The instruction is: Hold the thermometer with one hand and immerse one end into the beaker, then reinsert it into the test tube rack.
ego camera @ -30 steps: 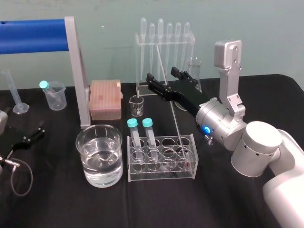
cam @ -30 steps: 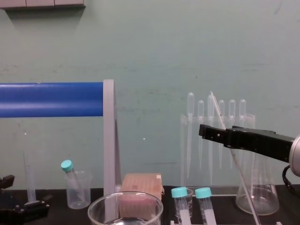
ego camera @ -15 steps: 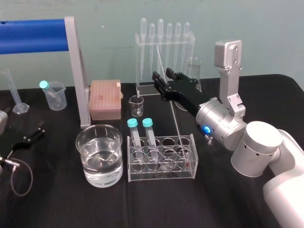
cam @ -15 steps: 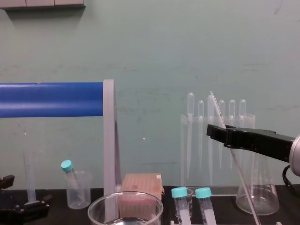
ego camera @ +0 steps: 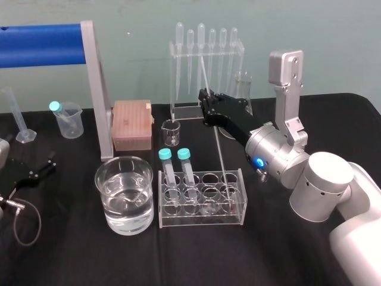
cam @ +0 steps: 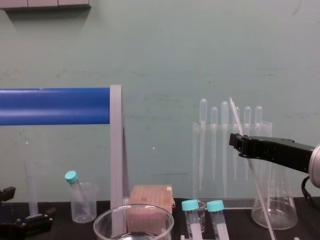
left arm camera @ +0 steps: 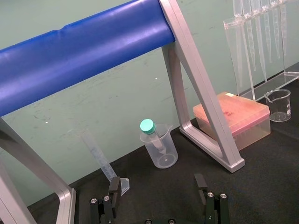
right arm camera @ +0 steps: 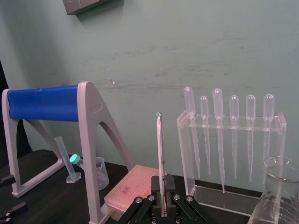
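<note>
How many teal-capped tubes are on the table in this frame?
3 teal-capped tubes: one and another stand side by side at the left end of the rack; the third leans in the small beaker at far left.

In the chest view, the bottom edge is cutting off the beaker (cam: 134, 220) below its rim and the thermometer (cam: 256, 180) at its lower end. The right gripper (cam: 239, 142) is hiding a section of the rod. The scale marks are showing too small to read. The left wrist view's bottom edge is cropping the left gripper (left arm camera: 156, 183).
</note>
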